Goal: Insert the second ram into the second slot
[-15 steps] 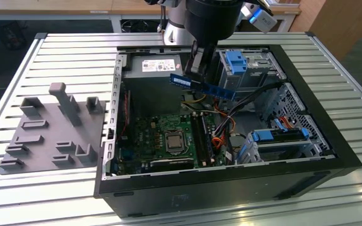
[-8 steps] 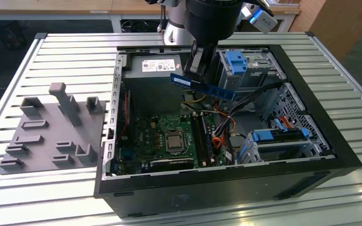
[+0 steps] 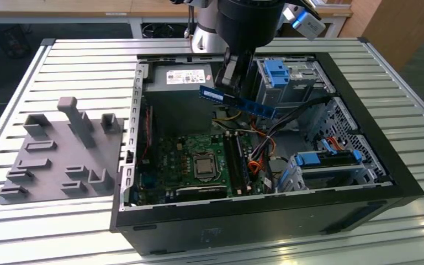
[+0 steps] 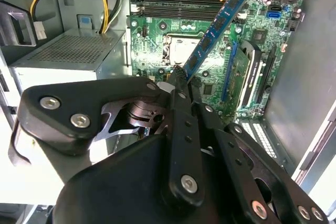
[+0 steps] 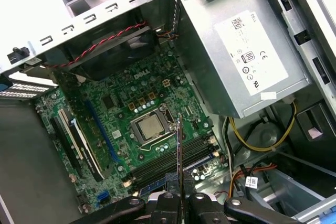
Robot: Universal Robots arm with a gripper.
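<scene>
The second ram [image 3: 238, 101] is a thin blue stick with a white label at one end, held in the air above the open computer case [image 3: 359, 138]. My gripper [image 3: 231, 87] is shut on it near the middle. In the second wrist view the stick [image 4: 215, 27] juts out from the gripper [image 4: 181, 80] over the green motherboard [image 4: 210, 77]. In the first wrist view it shows edge-on [image 5: 179, 148] between the fingers [image 5: 168, 203]. The long dark memory slots [image 3: 236, 159] [image 5: 168, 162] [image 4: 178, 4] lie beside the processor socket [image 3: 201, 164], well below the stick.
A grey power supply [image 3: 176, 78] sits at the case's far end, with blue drive bays [image 3: 278, 72] [image 3: 322, 160] and orange and black cables [image 3: 258, 164] on the exterior view's right. A grey fixture plate [image 3: 57, 160] lies on the slatted table [image 3: 86, 66].
</scene>
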